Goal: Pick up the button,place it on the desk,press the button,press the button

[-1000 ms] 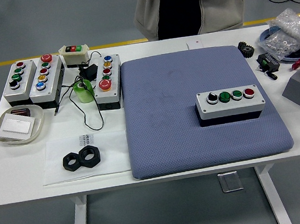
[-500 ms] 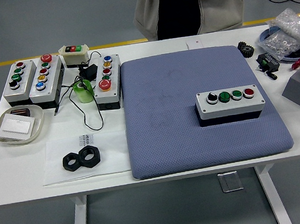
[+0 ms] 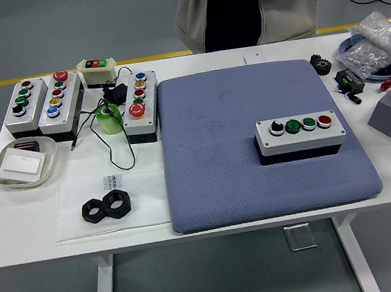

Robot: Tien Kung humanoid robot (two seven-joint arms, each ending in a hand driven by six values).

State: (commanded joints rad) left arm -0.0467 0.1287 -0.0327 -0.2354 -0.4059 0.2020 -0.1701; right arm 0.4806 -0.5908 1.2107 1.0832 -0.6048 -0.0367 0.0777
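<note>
Only one robot hand's fingertips in shot, so you can't tell their state. Your button box [image 3: 300, 136] sits on the blue pad [image 3: 214, 179] at about 3 o'clock. Looks like pickup hasn't started; you'd reach in first.

Button box [image 3: 300, 136] on mat [image 3: 258, 181] (right side)

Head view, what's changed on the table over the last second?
Nothing on the table visibly changed. The four-button box sits in the same spot on the blue mat, the other button boxes stay at the left, and the person remains at the far side. Only one robot hand's fingertips are in view.
</note>
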